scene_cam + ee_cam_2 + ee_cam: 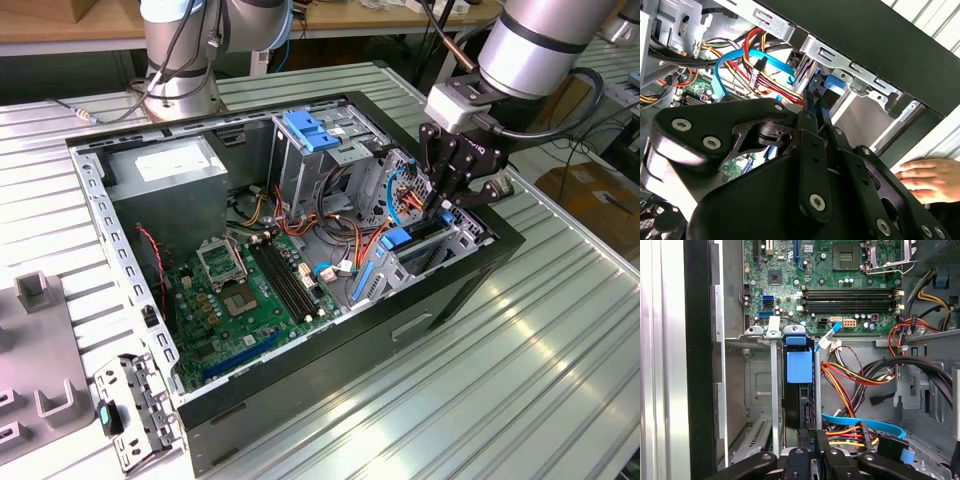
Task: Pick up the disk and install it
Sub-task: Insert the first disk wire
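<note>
- Closest to both wrist cameras: black gripper (pixel 812 452), fingers drawn narrow onto the end of the disk (pixel 799 390), pinching its edge.
- Seen in the second wrist view with the same fingers (pixel 815 117) pressed together around a thin blue-edged piece deep in the case.
- Hung in the exterior view, gripper (pixel 452 192) over the drive bay at the case corner toward the exterior view's right, fingertips down among the wires.
- Stood on edge in a metal slot of the drive bay (pixel 771 390), one disk, blue carrier tab facing out, dark body below it; sat in the exterior view as a blue-framed slab (pixel 405 243) just below the gripper.
- Counted one open computer case (pixel 470 270) on the ribbed metal table (pixel 560 380).
- Counted one green motherboard (pixel 840 285), with four dark memory slots side by side.
- Counted one tall silver cage with one light-blue latch (pixel 310 130) on top.
- Ran beside the disk, one flat blue cable (pixel 860 422) among red, yellow and orange wires.
- Rested on the table edge, one person's hand (pixel 930 177), seen in the second wrist view.
</note>
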Robot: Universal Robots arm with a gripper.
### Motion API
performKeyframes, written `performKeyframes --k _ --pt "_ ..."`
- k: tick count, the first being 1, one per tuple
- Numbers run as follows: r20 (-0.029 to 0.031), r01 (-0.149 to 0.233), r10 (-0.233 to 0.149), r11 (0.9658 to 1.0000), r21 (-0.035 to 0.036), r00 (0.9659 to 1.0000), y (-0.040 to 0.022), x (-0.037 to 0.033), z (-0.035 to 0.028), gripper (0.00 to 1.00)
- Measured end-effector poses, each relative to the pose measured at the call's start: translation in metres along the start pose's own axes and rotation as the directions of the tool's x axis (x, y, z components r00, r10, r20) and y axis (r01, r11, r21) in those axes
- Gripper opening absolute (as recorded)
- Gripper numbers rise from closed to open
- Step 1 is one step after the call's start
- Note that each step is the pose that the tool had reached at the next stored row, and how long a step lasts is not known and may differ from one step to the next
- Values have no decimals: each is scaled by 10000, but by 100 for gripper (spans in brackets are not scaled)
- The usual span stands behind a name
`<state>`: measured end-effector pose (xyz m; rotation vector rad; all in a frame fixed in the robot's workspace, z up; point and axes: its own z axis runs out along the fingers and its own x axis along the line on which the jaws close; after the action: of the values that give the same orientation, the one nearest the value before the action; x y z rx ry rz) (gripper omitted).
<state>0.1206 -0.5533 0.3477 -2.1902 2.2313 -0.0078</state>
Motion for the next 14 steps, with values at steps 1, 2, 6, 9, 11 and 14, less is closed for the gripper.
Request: performKeyframes --k 1,2,6,9,11,14 --pt "0 -5 5 10000 0 10000 0 1 2 17" --pt "1 -8 8 10000 0 10000 0 3 4 17" --pt "-2 -29 29 10000 0 10000 7 12 8 17" --pt "-1 -55 55 10000 1 10000 24 15 8 17" --pt "-2 -74 74 10000 1 10000 25 16 9 17" --pt "-1 -98 98 10000 1 10000 23 17 13 17"
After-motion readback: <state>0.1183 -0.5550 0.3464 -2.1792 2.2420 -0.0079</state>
